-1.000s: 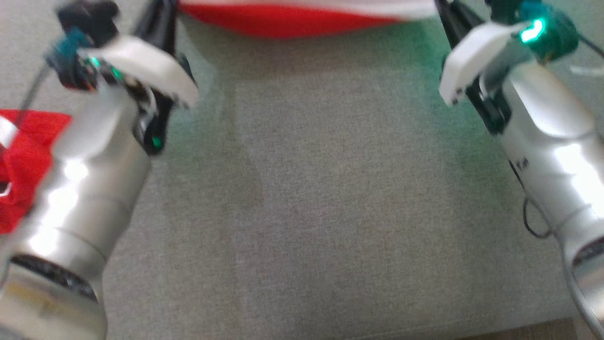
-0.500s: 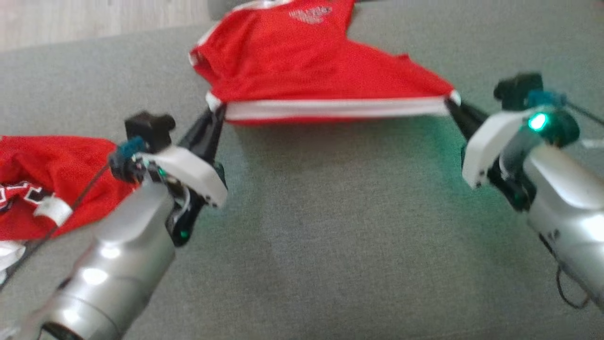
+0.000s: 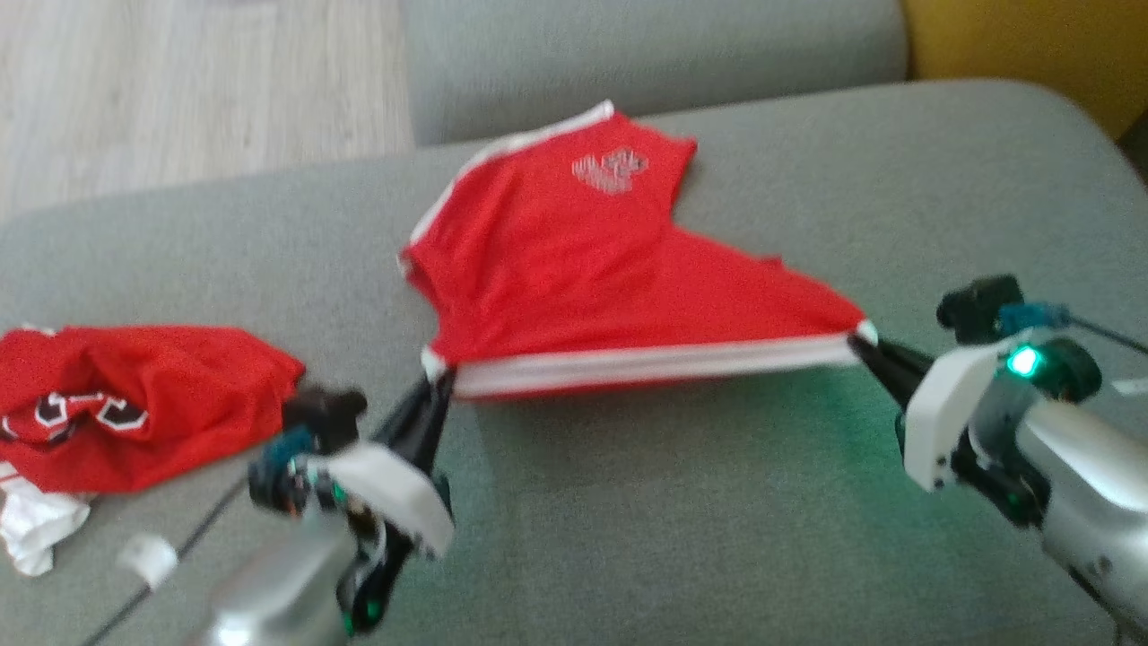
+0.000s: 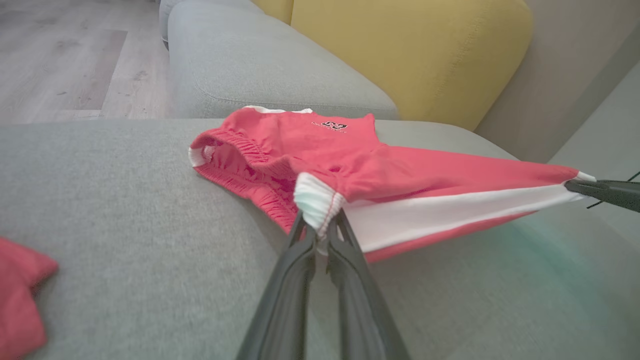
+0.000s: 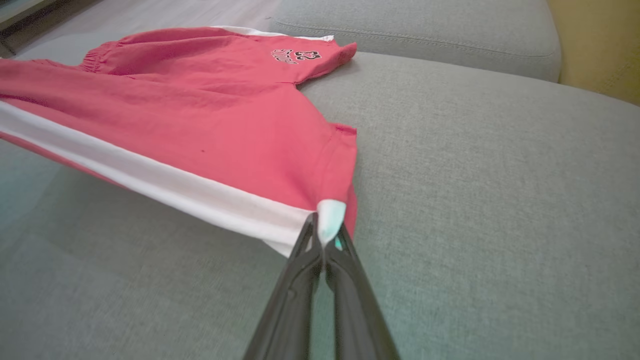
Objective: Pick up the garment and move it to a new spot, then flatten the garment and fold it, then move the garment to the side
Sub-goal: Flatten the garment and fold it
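Obs., left to right, for you at the controls:

- Far left of the head view: a crumpled red garment (image 3: 134, 404) with black-and-white lettering lies on the grey sofa seat (image 3: 717, 538). A white scrap of cloth (image 3: 36, 529) touches its near edge. You can see wood floor (image 3: 179, 90) beyond the seat's far edge.
- Left gripper (image 3: 439, 379): your left tool is pinched narrow on the white elastic corner of the waistband. In the left wrist view the two fingers meet on it (image 4: 320, 231), with cloth bunched between the tips.
- Red shorts (image 3: 610, 287): mid-seat, well apart from the crumpled garment. The white side stripe (image 3: 646, 368) runs taut from one gripper to the other. That near edge is lifted off the seat, with shadow on the fabric below it. The far part, carrying the printed logo (image 3: 610, 170), rests flat on the seat, close to the grey back cushion (image 3: 646, 45). The gathered waistband opening shows at the left in the left wrist view.
- Right gripper (image 3: 859, 343): your right tool is closed tight on the white corner at the stripe's other end, by the leg hem. The right wrist view shows the white tip sticking up between the fingers (image 5: 325, 232). A green lamp glows on that wrist and tints the seat under it.
- Far right: a yellow cushion (image 3: 1031, 45) behind the seat
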Motion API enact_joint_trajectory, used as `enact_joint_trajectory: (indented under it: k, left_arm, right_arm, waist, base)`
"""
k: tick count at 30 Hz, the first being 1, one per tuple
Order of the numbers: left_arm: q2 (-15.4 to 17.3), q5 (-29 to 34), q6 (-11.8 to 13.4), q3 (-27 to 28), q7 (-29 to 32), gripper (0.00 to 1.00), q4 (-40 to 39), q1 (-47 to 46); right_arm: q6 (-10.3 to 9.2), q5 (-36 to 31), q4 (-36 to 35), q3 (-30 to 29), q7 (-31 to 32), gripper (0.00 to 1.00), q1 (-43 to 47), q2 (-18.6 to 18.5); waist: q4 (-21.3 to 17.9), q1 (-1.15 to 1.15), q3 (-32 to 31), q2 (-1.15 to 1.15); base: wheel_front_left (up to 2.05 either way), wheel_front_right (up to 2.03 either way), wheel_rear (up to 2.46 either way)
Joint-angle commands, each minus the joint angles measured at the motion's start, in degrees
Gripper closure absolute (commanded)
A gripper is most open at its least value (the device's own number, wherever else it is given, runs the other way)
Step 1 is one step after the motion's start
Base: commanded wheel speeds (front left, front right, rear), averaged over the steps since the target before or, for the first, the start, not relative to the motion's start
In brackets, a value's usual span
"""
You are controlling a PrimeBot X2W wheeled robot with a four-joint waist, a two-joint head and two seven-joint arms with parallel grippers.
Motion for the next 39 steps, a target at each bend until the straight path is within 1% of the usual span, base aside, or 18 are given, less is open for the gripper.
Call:
enact_joint_trajectory:
  k: [1, 4, 5, 6, 11, 14, 17, 23, 26, 29, 34, 37, 39]
  left_arm:
    - [2.69, -0.49, 1.10, 1.47, -1.07, 1.00, -3.04, 0.78]
    - [4.07, -0.65, 2.56, 1.77, -1.26, 1.00, -7.51, 4.39]
    - [5.16, -0.48, 3.96, 1.78, -1.33, 1.00, -10.99, 6.74]
    - [5.16, -0.48, 3.96, 1.78, -1.33, 1.00, -10.99, 6.74]
    - [7.77, 0.32, 7.33, 0.34, -0.63, 1.00, -19.88, 11.81]
    - [9.00, 0.33, 9.28, 0.10, 0.23, 1.00, -24.25, 13.46]
    - [9.87, 0.33, 10.87, 0.66, 0.75, 1.00, -27.09, 13.42]
    - [10.10, 0.27, 12.66, 2.29, 2.08, 1.00, -29.09, 10.15]
    - [9.65, 0.54, 13.05, 2.79, 3.18, 1.00, -28.99, 7.39]
    - [8.61, 0.73, 12.48, 3.18, 4.03, 1.00, -28.20, 4.03]
    - [6.34, 1.69, 11.44, 3.40, 5.32, 1.00, -24.35, -2.33]
    - [5.12, 4.15, 10.81, 2.33, 5.86, 1.00, -20.97, -6.90]
    - [3.79, 4.31, 10.15, 2.29, 6.26, 1.00, -18.56, -9.25]
  right_arm:
    - [0.37, 0.82, -2.93, 0.56, 0.86, 1.00, 1.60, -3.18]
    - [0.37, 2.43, -6.45, 0.54, 1.90, 1.00, 3.84, -5.67]
    - [0.37, 3.11, -8.90, 0.54, 2.93, 1.00, 5.46, -7.67]
    - [0.37, 3.11, -8.90, 0.54, 2.93, 1.00, 5.46, -7.67]
    - [0.37, 6.20, -14.66, -1.47, 4.94, 1.00, 11.17, -11.82]
    - [0.37, 4.99, -16.77, -3.22, 4.93, 1.00, 13.16, -13.64]
    - [0.37, 3.63, -18.09, -6.08, 4.82, 1.00, 13.33, -14.00]
    - [0.37, -1.34, -18.69, -11.71, 5.38, 1.00, 10.24, -12.74]
    - [0.37, -4.42, -18.35, -14.03, 6.19, 1.00, 7.27, -11.55]
    - [0.37, -8.02, -17.30, -15.89, 6.83, 1.00, 3.20, -9.92]
    - [0.37, -12.53, -13.74, -17.88, 7.56, 1.00, -4.38, -6.26]
    - [0.37, -14.46, -11.36, -17.78, 8.32, 1.00, -8.83, -4.72]
    - [0.37, -16.12, -9.79, -16.62, 8.85, 1.00, -11.75, -4.16]
  waist:
    - [-0.90, 0.01, -3.08, -0.01]
    - [-1.16, 0.01, -4.42, -0.01]
    - [-1.20, 0.01, -4.90, -0.01]
    - [-1.20, 0.01, -4.90, -0.01]
    - [-0.64, 0.01, -5.40, -0.01]
    - [-0.22, 0.01, -5.24, -0.01]
    - [0.30, 0.01, -4.80, -0.01]
    - [2.16, 0.01, -3.01, -0.01]
    - [3.46, 0.01, -0.51, -0.01]
    - [4.84, 0.01, 2.42, -0.01]
    - [7.16, 0.01, 7.04, -0.01]
    - [8.55, 0.01, 9.63, -0.01]
    - [9.24, 0.01, 11.32, -0.01]
  base:
    - [0.00, 0.00, 0.00]
    - [0.00, 0.00, 0.00]
    - [0.00, 0.00, 0.00]
    - [0.00, 0.00, 0.00]
    - [0.00, 0.00, 0.00]
    - [0.00, 0.00, 0.00]
    - [0.00, 0.00, 0.00]
    - [0.00, 0.00, 0.00]
    - [0.00, 0.00, 0.00]
    - [0.00, 0.00, 0.00]
    - [0.00, 0.00, 0.00]
    - [0.00, 0.00, 0.00]
    - [0.00, 0.00, 0.00]
